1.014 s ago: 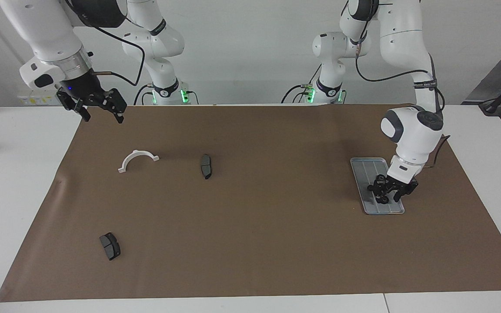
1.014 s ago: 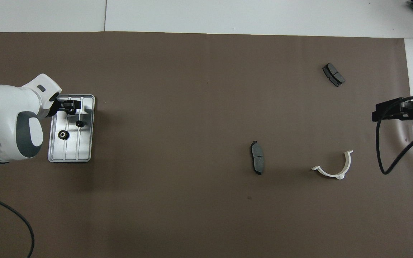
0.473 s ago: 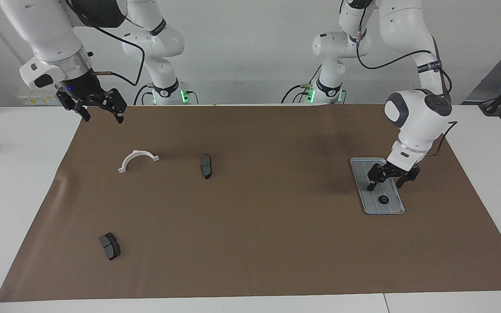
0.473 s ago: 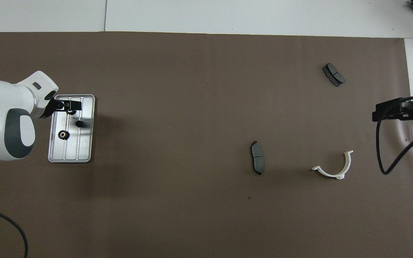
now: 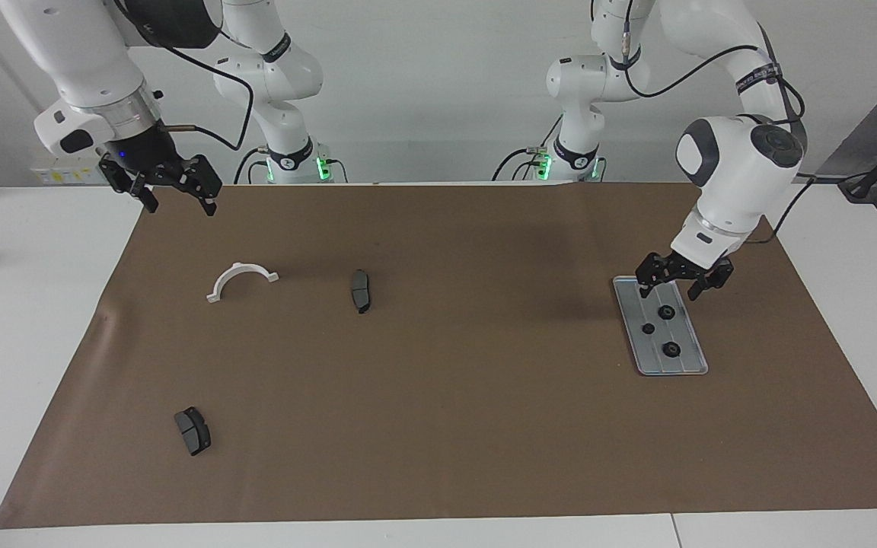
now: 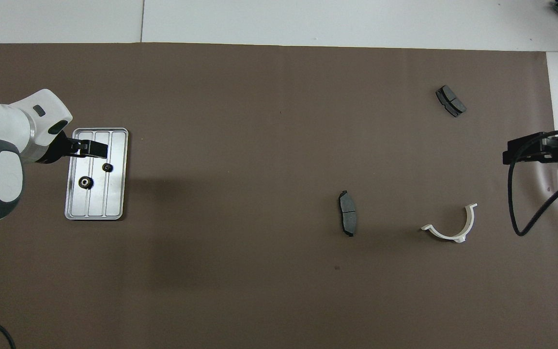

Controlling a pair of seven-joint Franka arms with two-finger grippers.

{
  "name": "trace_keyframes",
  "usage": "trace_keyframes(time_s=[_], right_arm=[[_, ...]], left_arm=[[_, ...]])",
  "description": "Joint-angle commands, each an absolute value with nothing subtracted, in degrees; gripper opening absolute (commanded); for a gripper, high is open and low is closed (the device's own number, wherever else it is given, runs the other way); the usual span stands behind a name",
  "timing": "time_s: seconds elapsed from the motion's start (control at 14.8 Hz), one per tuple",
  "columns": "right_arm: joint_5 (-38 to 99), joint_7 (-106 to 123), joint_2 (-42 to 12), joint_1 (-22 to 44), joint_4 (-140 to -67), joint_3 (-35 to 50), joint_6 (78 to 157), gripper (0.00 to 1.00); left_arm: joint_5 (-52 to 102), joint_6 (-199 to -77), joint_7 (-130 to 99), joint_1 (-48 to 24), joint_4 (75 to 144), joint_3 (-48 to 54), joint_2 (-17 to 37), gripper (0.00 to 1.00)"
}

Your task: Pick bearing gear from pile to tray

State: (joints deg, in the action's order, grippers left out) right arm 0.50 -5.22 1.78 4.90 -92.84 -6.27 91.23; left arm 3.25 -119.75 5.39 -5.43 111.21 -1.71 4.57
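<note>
White table [image 5: 27, 320] (brown mat [image 5: 446, 426]), grey wall [image 5: 423, 91].

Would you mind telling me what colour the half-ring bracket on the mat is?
White; the half-ring bracket shows best in the facing view.

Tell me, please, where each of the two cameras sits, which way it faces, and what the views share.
Facing view: high across the table, looking at the robots; both arms and bases show, the open left gripper above the tray, the open right gripper waiting.
Overhead view: above the robots' end, looking steeply down; left wrist and gripper, right gripper show.
Shared: tray, gears, white bracket, two brake pads.
</note>
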Motion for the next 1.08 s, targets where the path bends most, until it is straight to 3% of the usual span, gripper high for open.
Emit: trace_keyframes(time_s=[0.0,0.41,0.68,1.01], right_arm=[[1.4,-3.7,3.2,4.5,-94.3,-6.1,91.6,1.0],[1.4,-3.7,3.2,4.5,-94.3,-6.1,91.6,1.0],[1.4,-3.7,3.2,4.5,-94.3,-6.1,91.6,1.0],[1.4,-3.7,3.2,4.5,-94.3,-6.1,91.6,1.0]], left_arm=[[0.1,-115.3,1.7,-8.7,110.7,-2.2,1.7,1.0],[-1.8,-102.4,-2.9,-10.8,100.9,-1.6,0.1,1.0],[-0.6,-93.4,-2.5,-8.6,91.1,-2.4,0.8,1.0],[-0.3,-83.4,-2.5,-6.2,85.2,-2.5,0.0,1.0]])
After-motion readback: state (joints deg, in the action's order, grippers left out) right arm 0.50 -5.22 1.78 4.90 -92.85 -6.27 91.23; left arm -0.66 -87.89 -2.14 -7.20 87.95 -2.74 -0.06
